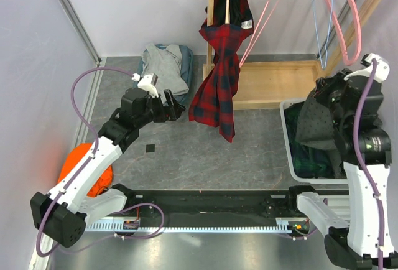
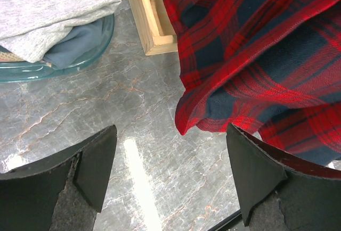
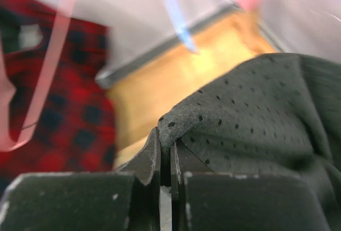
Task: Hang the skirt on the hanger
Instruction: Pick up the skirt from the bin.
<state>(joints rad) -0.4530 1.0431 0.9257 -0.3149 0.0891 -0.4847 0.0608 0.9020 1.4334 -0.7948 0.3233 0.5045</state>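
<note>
Above the bin (image 1: 288, 134) at the table's right edge, the dark skirt (image 1: 314, 124) is pinched in the right gripper (image 3: 165, 154), left gripper (image 2: 170, 156) held wide, with a carry to the pink hanger (image 1: 339, 24) judged next.

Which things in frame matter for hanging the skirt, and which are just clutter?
Job:
- skirt, pinched in the right jaws
- pink hanger
- rack

Lying about:
- plaid garment, already hung
- grey clothes
- orange bundle
- bin the skirt hangs over
</note>
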